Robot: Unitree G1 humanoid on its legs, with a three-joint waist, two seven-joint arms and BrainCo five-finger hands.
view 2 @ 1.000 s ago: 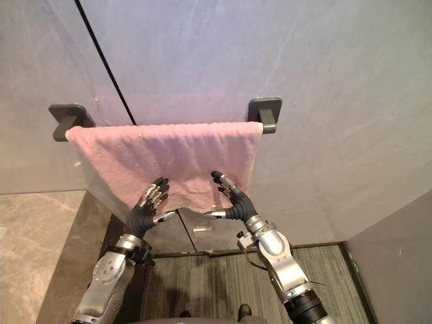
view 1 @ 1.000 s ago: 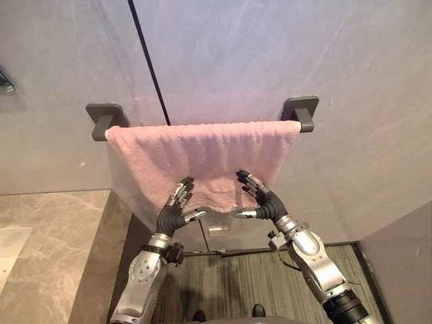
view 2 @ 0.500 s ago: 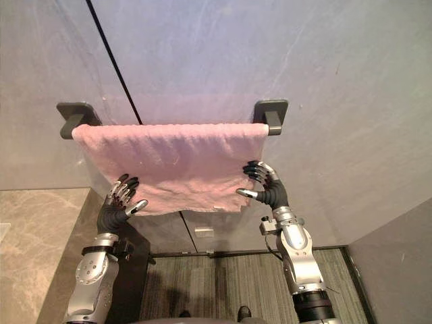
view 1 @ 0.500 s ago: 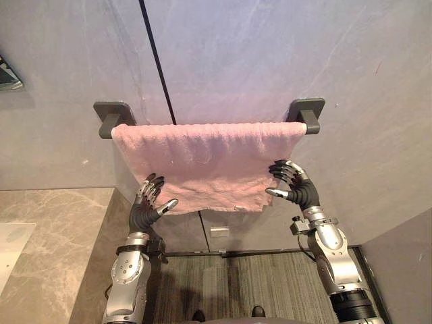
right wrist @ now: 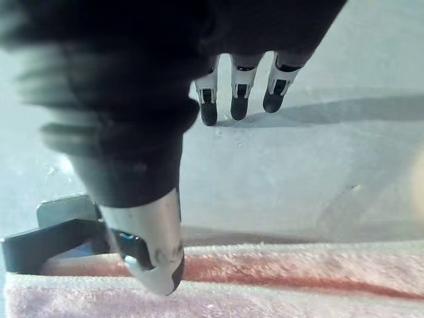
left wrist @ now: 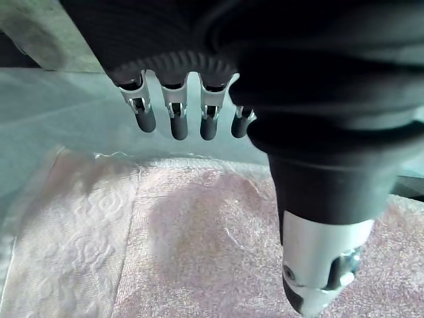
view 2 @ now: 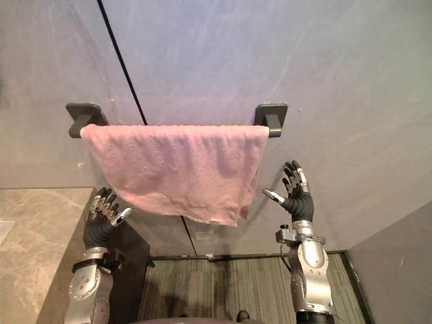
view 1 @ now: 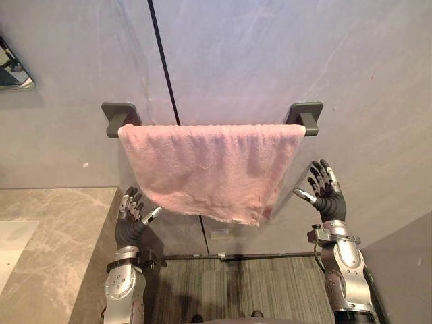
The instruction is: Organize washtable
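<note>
A pink towel (view 1: 209, 169) hangs spread over a dark wall rail, between the left bracket (view 1: 120, 116) and the right bracket (view 1: 305, 115). Its lower edge sags lowest toward the right. My left hand (view 1: 131, 221) is open below the towel's lower left corner, a short way off the cloth. My right hand (view 1: 325, 191) is open to the right of the towel, fingers pointing up, holding nothing. The left wrist view has the towel (left wrist: 199, 252) just past the straight fingers (left wrist: 177, 114). In the right wrist view the rail bracket (right wrist: 46, 235) and the towel's top edge (right wrist: 298, 275) lie beyond the thumb.
A marble counter (view 1: 47, 243) with a white basin edge (view 1: 10, 239) fills the lower left. A grey wall with a dark vertical seam (view 1: 165, 74) stands behind the rail. Striped floor (view 1: 236, 283) lies below, and a grey partition (view 1: 405, 270) rises at the lower right.
Both hands have let go of the towel's lower edge and moved outward, the left down and to the left, the right off to the right. The towel now hangs free. The camera shifted slightly.
</note>
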